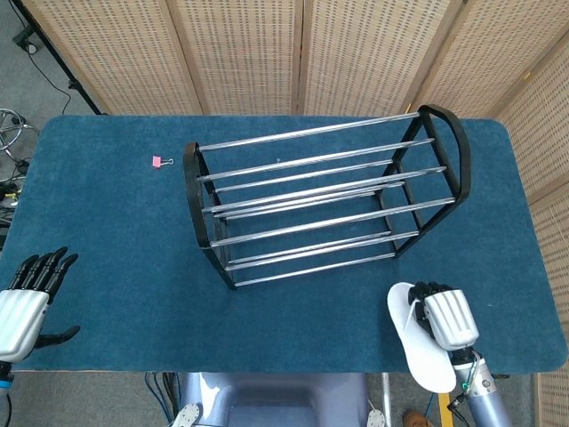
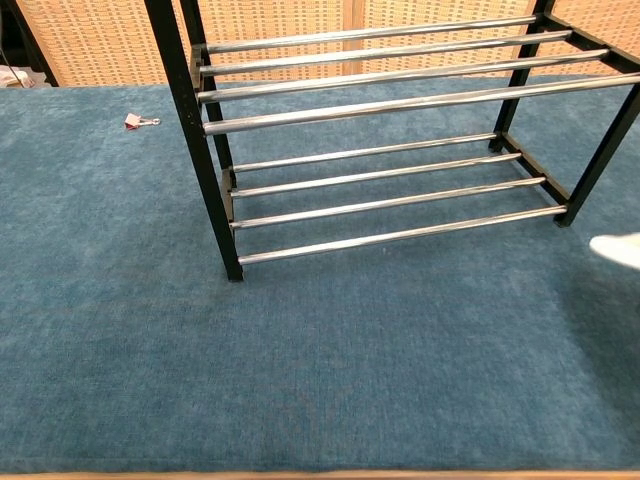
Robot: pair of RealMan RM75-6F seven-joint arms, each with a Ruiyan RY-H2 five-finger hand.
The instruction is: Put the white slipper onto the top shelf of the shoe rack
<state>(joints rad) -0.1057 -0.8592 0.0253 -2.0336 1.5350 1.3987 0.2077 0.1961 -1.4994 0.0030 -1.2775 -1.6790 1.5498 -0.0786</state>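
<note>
My right hand (image 1: 444, 318) grips the white slipper (image 1: 418, 342) at the table's front right edge; the slipper hangs lengthwise past the edge. In the chest view only the slipper's tip (image 2: 620, 249) shows at the right border. The black shoe rack (image 1: 324, 197) with chrome bars stands mid-table, its top shelf (image 2: 400, 65) bare. At the front left corner my left hand (image 1: 27, 302) hovers with fingers spread and holds nothing.
A small pink binder clip (image 1: 160, 162) lies on the blue table cloth (image 1: 107, 231) left of the rack. Woven screens (image 1: 267, 53) stand behind the table. Cables and a stand sit on the floor at far left.
</note>
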